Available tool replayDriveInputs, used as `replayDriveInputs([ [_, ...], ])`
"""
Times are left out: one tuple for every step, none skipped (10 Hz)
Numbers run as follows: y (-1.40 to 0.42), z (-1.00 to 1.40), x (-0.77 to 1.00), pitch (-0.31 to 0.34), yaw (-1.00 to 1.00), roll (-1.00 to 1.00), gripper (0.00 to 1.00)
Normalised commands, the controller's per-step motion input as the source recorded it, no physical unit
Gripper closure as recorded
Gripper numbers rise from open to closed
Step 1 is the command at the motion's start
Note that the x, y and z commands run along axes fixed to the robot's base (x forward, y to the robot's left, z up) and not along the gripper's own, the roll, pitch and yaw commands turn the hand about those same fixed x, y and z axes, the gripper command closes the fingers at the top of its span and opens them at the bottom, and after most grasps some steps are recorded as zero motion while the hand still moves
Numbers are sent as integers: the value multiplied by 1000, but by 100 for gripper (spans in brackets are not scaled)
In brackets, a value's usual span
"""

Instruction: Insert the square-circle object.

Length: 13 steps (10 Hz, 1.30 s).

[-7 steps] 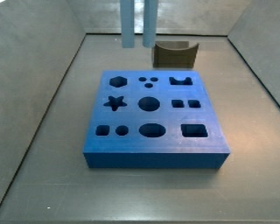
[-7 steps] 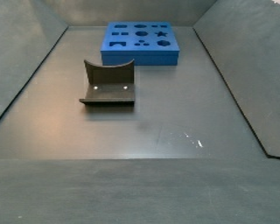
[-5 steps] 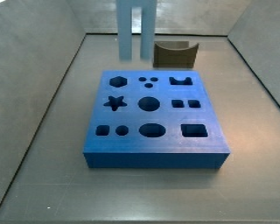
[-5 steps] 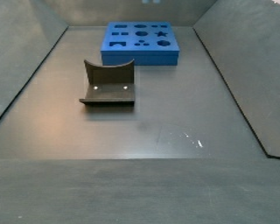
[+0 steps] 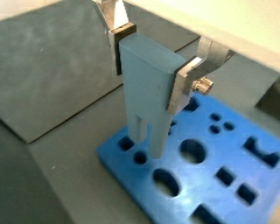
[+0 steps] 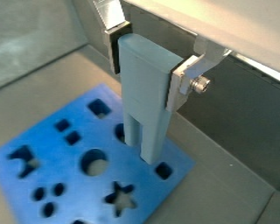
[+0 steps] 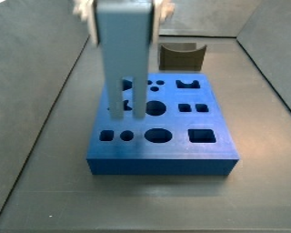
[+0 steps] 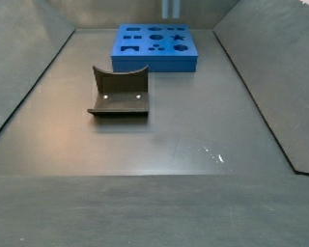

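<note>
Square-circle object point(image 5: 149, 87) pinched in my claw, upright over the board.

In both wrist views my gripper point(image 5: 152, 57) is clamped on the pale blue piece's upper end, a silver finger point(image 5: 189, 74) flat on each side. Its long axis hangs straight down from me, two prongs pointing at the blue board point(image 5: 230, 144). The same grip shows at point(image 6: 149, 57), with the prongs low over the holes along one edge of the board. In a side view the piece point(image 7: 121, 55) stands in front of the board's point(image 7: 160, 159) star-side column. I can't tell whether the tips touch. The fixture point(image 7: 182, 55) sits behind, well apart. In a side view only the piece's two prongs show above the board point(image 8: 154, 66), so the coming move, I judge, is straight down once the prongs line up.
</note>
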Motion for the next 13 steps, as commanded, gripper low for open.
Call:
replayDriveInputs([
  [-80, -283, -6, 0, 0, -94, 100],
  [0, -243, 0, -4, 3, -139, 100],
  [0, -360, 0, 0, 0, 0, 100],
  [0, -343, -60, -9, 3, -3, 100],
  [0, -226, -206, -14, 0, -33, 100],
  [0, -177, -211, -1, 0, -29, 100],
  [14, -197, -163, 0, 0, 0, 100],
  [23, -211, -220, 0, 0, 0, 100],
  [0, -294, -169, 0, 0, 0, 100],
  [0, -469, 31, 0, -9, -41, 100],
  [-43, -589, 246, 0, -26, -61, 100],
  [-49, -606, 349, 0, -69, -66, 100],
  [0, -443, 251, 0, -34, -16, 100],
])
